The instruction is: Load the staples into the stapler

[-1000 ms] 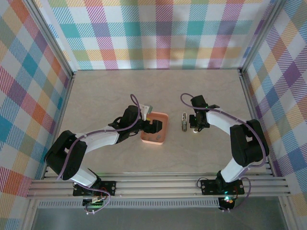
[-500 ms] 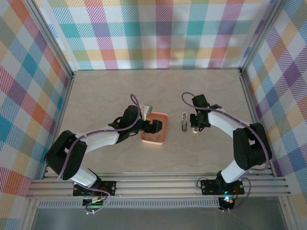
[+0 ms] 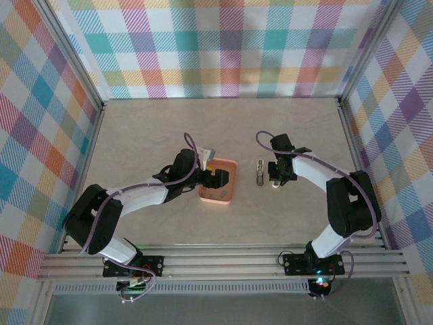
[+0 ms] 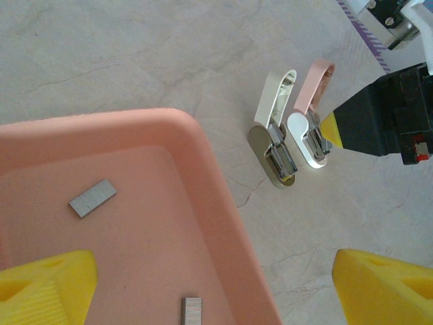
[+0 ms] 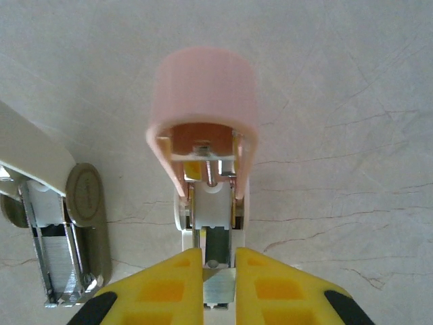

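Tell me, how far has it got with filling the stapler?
Done: the stapler lies flipped open on the table. In hand: the right gripper pinches a silvery strip, probably staples, at its open channel. Left: seating it and shutting the stapler. Two spare strips lie in the tray under the open left gripper.

This looks like a robotics lab test cell: two white robot arms [image 3: 139,195] are bolted to an aluminium extrusion rail [image 3: 223,261] at the edge of a marble-patterned table [image 3: 149,128]. Plaid fabric walls [image 3: 223,47], hung on metal frame posts [image 3: 72,53], enclose the workspace on three sides.
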